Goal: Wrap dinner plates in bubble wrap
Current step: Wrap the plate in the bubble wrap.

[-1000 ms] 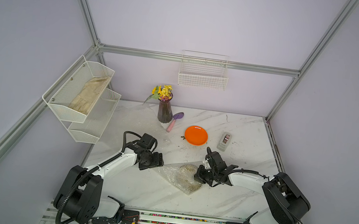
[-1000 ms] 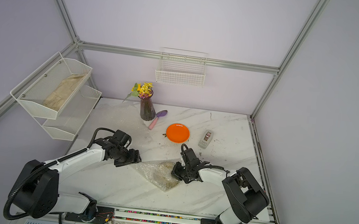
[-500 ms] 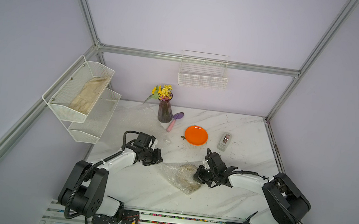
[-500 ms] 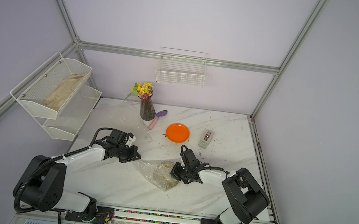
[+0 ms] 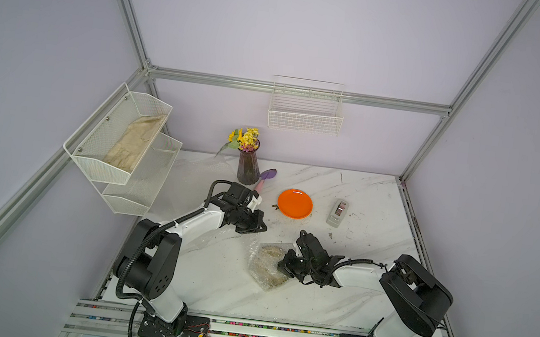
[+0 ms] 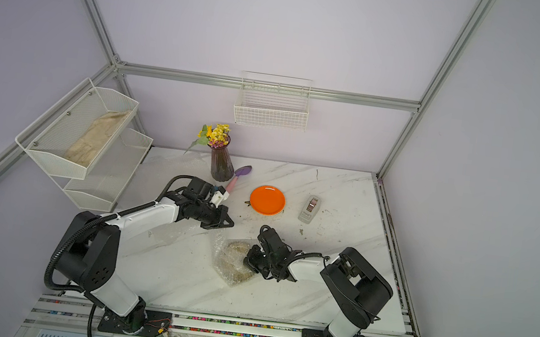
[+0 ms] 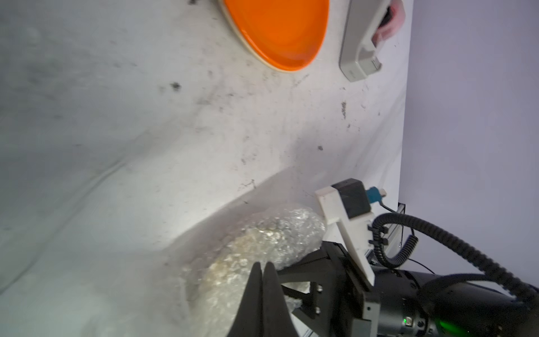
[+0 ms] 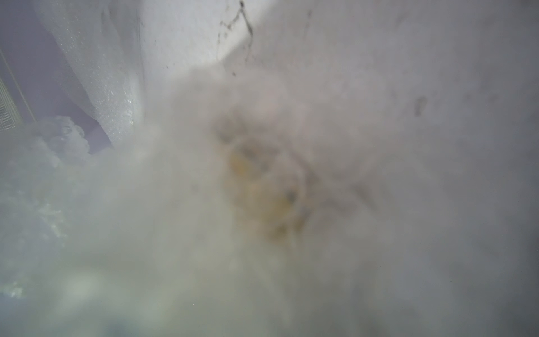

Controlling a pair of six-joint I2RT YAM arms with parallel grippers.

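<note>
**Bubble-wrapped plate between two closed grippers, seen in both top views on a white marble-patterned tabletop (image 5: 361, 192).**

- **Bundle, near centre:** a yellowish round plate (image 5: 270, 260) with dark markings lies flat. It is enclosed in clear, crinkled bubble wrap (image 5: 255, 247), whose loose edges spread over the table around it.
- **Right gripper (image 5: 285, 267):** it sits at the right edge of the bundle, touching the wrap, with its jaws closed. Whether a fold of film is caught between them cannot be made out. In the right wrist view the wrap fills the blurred frame, and yellow and dark patches of the plate show through.
- **Left gripper (image 5: 261, 227):** it is just beyond the far-left corner of the bundle. In the left wrist view its fingers (image 7: 253, 291) are pressed together, most likely on an edge of the wrap, and the bundle lies directly behind.
- **Far side of the bundle:**
  - A bright orange round plate (image 5: 295, 203) lies bare, well apart from both grippers.
  - A grey tape dispenser (image 5: 337, 213) stands to its right.
  - A purple scoop (image 5: 267, 175) with a pink handle lies to its left, beside a dark glass vase (image 5: 247, 170) of yellow flowers.
- **Far left:** a loose clear sheet (image 5: 192, 172) of bubble wrap lies on the table.
- **Walls:** a white mesh shelf (image 5: 94, 149) on the left wall holds a beige cloth (image 5: 133, 144). A white wire basket (image 5: 304, 119) hangs on the far wall.
</note>
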